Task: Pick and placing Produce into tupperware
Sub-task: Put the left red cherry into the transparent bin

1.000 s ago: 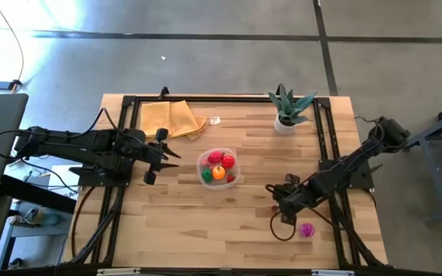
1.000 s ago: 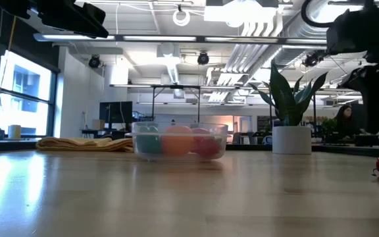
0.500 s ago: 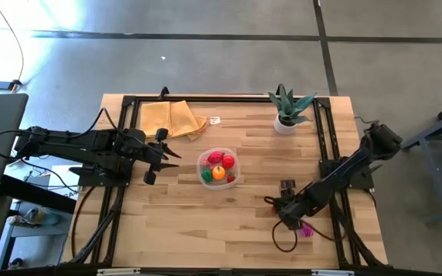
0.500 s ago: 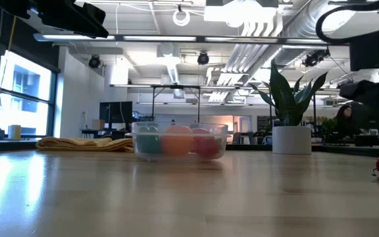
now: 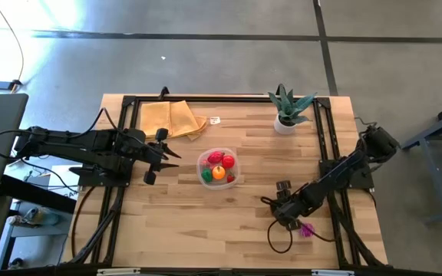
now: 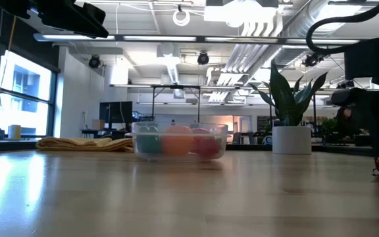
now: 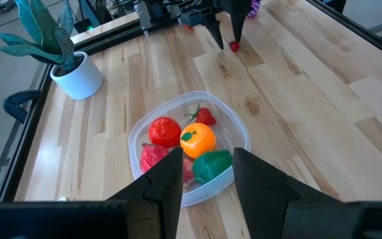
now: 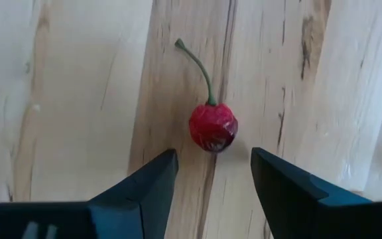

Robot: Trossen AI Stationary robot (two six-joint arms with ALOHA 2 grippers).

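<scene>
Jaws of the right gripper [image 8: 209, 174] stand spread, one on either side of a red cherry [image 8: 213, 125] that lies on the wooden surface [image 5: 198, 215] with its green stem pointing away from them; nothing is pinched yet. Landmark for all positions is the tupperware [image 5: 219, 167], near the middle of the surface. It already holds several pieces of produce [image 7: 188, 146]: a red tomato-like piece, a strawberry, an orange fruit, a green piece and a dark red one. The right gripper is low over the surface, well to the right of the tupperware and toward the near edge. A magenta piece [image 5: 306, 229] lies just beyond that gripper, farther from the tupperware. The left gripper [image 5: 162, 156] waits near the tupperware's left side, its jaws spread and empty. Judged from this, most of the task is done; the cherry and the magenta piece remain to be placed.
</scene>
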